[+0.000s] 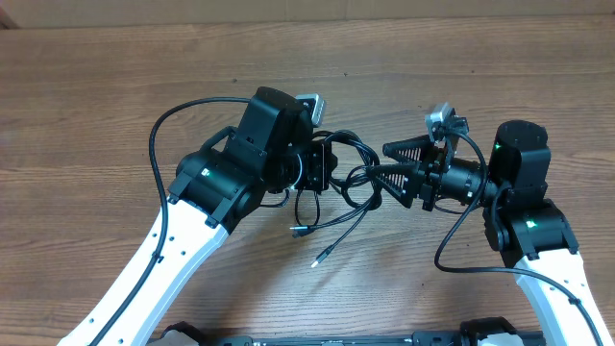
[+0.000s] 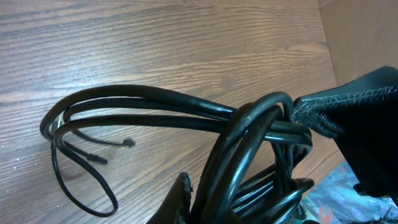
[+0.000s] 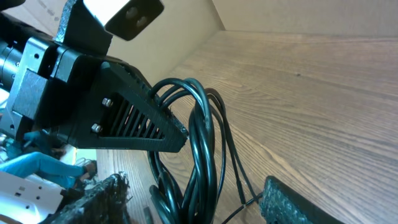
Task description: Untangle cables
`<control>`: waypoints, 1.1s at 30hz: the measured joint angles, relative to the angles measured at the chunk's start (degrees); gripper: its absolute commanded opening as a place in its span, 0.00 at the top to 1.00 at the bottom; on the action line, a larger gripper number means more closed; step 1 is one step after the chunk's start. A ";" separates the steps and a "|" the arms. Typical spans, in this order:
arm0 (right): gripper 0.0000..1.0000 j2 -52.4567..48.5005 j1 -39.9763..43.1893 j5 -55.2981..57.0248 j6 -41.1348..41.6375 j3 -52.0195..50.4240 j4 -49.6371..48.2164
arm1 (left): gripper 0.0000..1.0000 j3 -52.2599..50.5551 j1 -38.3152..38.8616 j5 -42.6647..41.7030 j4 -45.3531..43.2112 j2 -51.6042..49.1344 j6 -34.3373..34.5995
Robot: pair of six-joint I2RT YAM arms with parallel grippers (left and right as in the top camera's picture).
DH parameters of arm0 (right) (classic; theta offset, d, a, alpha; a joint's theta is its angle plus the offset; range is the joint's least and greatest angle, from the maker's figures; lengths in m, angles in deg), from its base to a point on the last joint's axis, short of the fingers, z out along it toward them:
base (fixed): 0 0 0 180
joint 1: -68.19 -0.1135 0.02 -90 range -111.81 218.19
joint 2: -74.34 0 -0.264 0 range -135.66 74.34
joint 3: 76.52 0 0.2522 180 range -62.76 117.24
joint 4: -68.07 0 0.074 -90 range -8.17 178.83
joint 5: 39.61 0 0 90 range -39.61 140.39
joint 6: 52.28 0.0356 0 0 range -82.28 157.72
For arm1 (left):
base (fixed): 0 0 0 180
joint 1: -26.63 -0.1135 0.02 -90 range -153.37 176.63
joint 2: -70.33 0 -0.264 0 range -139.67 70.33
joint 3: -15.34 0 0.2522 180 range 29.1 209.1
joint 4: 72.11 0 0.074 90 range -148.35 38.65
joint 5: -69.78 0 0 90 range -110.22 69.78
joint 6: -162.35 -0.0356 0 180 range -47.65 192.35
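Left fingers point(image 2: 348, 109): closed on the cables point(image 2: 245, 121), several strands pinched together at the pad; the pad is black with a rough texture.
Right fingers point(image 3: 143, 124): standing apart with cable loops hanging between them; lower tip touches one loop and nothing is clamped. They are black, triangular and ribbed.
Cables, where: middle of the table point(image 1: 115, 77), strung between the two sets of fingers, loops wholly up off the surface.
Cables, long axis: the bundle runs left to right from one arm to the other in the overhead view; loose tails trail toward the near edge, slanting left.
Plug ends point(image 1: 317, 259): two small ones, hanging above the table, pointing near-left.
Cables, look: thin, round, glossy black, flexible; strands looped and crossed over each other, with a tight wrap beside the left fingers.
Table surface: brown wood grain, matte.
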 measured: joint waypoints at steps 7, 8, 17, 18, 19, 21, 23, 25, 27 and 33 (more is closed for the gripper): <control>0.48 0.00 0.00 0.00 -0.13 0.00 0.02 | 0.96 0.00 0.00 -0.02 -0.11 0.00 2.05; 0.48 0.00 0.00 0.00 -0.31 0.00 0.02 | 0.96 0.00 0.17 -0.02 -0.20 0.00 2.40; 0.66 0.00 0.00 0.61 -0.33 0.00 0.07 | 0.96 0.00 3.76 -0.02 -2.80 -0.02 2.73; 0.68 0.00 0.00 0.83 -0.48 0.02 0.07 | 0.96 0.00 3.98 -0.02 -2.80 -0.11 2.78; 0.70 0.00 0.00 1.05 -0.50 0.02 0.07 | 0.96 0.00 4.02 -0.02 -2.84 -0.22 2.84; 0.73 0.00 0.00 1.44 -0.39 0.04 0.07 | 0.96 0.00 4.02 0.00 -2.82 -0.52 2.93; 0.78 0.00 0.00 1.64 -0.42 0.04 0.04 | 0.96 0.00 4.02 0.00 -2.78 -0.74 2.93; 0.86 0.00 0.00 1.81 -0.52 0.04 0.09 | 0.96 0.00 4.02 0.00 -2.60 -0.85 2.93; 0.95 0.00 0.00 2.25 -0.42 0.04 0.04 | 0.96 0.00 4.02 -0.02 -2.54 -0.90 2.93; 0.96 0.00 0.00 2.51 -0.39 0.04 0.07 | 0.96 0.00 4.07 1.60 -1.75 -0.96 5.49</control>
